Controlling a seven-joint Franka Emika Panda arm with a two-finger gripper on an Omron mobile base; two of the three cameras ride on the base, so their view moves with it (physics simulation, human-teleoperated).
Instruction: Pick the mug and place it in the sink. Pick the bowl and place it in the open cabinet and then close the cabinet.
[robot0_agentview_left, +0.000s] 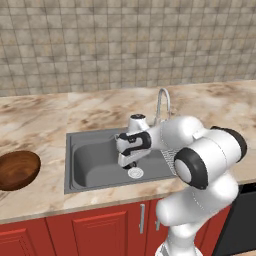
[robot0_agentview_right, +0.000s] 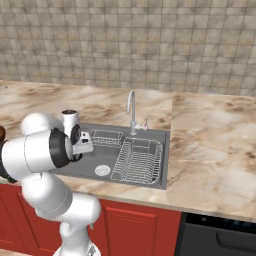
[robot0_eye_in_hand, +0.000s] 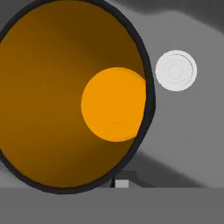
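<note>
Far left on the worktop (robot0_agentview_left: 35, 120) sits the brown bowl (robot0_agentview_left: 17, 169), seen nearly whole from the left base camera. Over the sink (robot0_agentview_left: 95, 167), the hand (robot0_agentview_left: 129, 162) hangs above the drain (robot0_agentview_left: 135, 173). The hand camera looks into the orange mug (robot0_eye_in_hand: 74, 94), its rim at the fingertips; whether the hand grips it, I cannot tell.

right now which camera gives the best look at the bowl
The left base view: the brown bowl sits nearly whole on the counter left of the sink. The right base view catches a dark sliver at its left edge, likely the bowl. The hand view looks into an orange-lined mug.
</note>
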